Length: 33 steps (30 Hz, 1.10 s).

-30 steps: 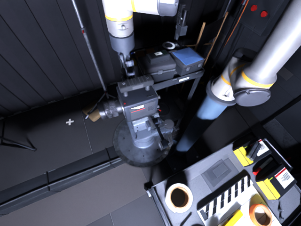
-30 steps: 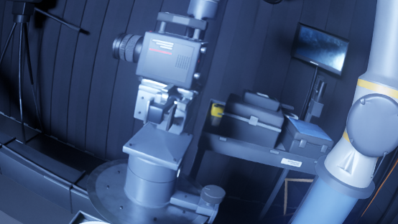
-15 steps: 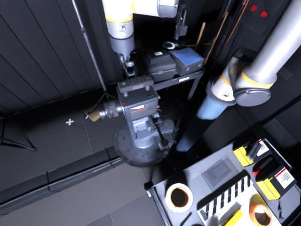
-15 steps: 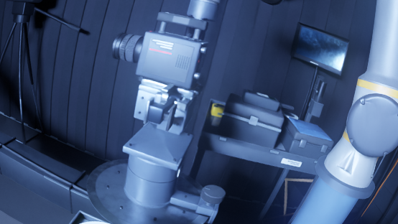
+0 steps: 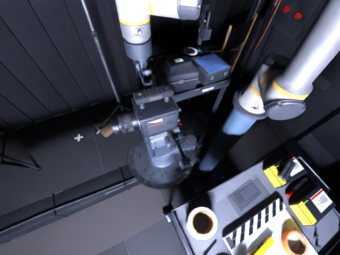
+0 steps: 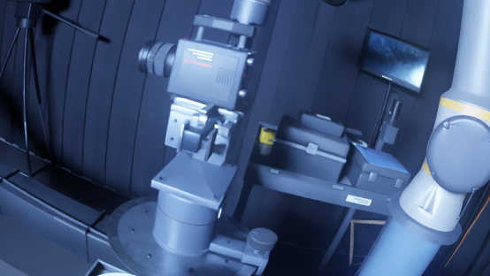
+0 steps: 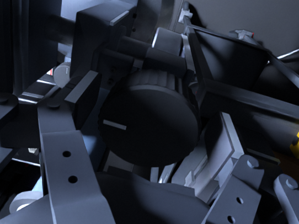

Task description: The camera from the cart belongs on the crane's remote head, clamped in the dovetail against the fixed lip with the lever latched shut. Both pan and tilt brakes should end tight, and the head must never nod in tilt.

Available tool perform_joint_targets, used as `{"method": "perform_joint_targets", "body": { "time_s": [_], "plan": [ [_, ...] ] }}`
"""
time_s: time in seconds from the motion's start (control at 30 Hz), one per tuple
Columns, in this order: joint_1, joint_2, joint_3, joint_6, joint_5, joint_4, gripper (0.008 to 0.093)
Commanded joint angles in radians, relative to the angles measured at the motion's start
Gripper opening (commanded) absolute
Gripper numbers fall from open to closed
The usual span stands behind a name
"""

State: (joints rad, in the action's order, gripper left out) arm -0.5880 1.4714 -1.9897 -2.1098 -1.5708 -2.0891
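My gripper [image 5: 144,79] is mostly hidden behind the camera [image 5: 153,116] in the side cameras; in the wrist camera it [image 7: 154,132] is open around a dark ribbed round knob [image 7: 150,124] with a pale index mark, holding nothing. The camera, a dark grey box with its lens [image 5: 123,124] pointing left and a top handle [image 5: 153,93], sits on the remote head [image 6: 199,132]. The head stands on a square block and drum over a round base plate [image 5: 156,164]. A second knob [image 6: 262,239] sits low at the base.
A shelf [image 5: 200,87] behind the head carries two closed cases [image 5: 181,72], one with a blue lid [image 5: 212,67]. The cart [image 5: 255,211] at lower right holds tape rolls [image 5: 202,223], a clapper slate and batteries. A cable ramp [image 5: 68,192] crosses the floor at left.
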Motion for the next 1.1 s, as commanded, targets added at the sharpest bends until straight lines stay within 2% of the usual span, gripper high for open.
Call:
{"method": "perform_joint_targets", "body": {
  "time_s": [0.0, 0.87, 1.07],
  "plan": [
    [0.0, 0.001, 0.0, 0.0, 0.0, 0.0, 0.0792],
    [0.0, 0.001, 0.0, 0.0, 0.0, 0.0, 0.0532],
    [0.0, 0.001, 0.0, 0.0, 0.0, -0.001, 0.0525]
  ]
}}
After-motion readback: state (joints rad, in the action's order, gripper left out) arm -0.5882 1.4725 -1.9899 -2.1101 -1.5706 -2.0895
